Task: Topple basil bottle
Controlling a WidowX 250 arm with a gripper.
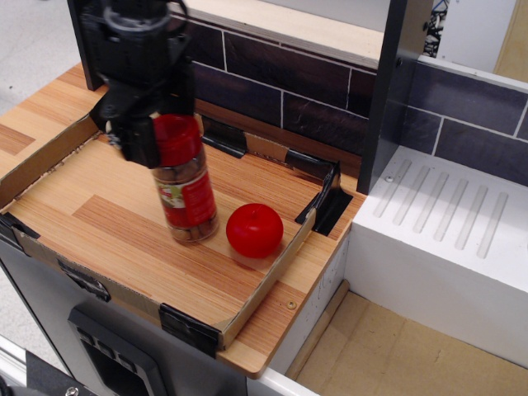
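The basil bottle (188, 198), a clear jar with a red cap, a red-and-white label and brownish contents, stands in the wooden tray (99, 210). It leans with its cap toward the left and its base still on the wood. My black gripper (161, 140) is at the cap from above and left. One finger (136, 147) shows on the cap's left side and the other is hidden behind the cap. The jaws look closed on the cap.
A red ball (254, 230) lies just right of the bottle's base, near the tray's low cardboard wall (272, 280). A dark tiled wall (280, 82) and a black post (388, 91) stand behind. A white ribbed drainer (445, 214) is on the right.
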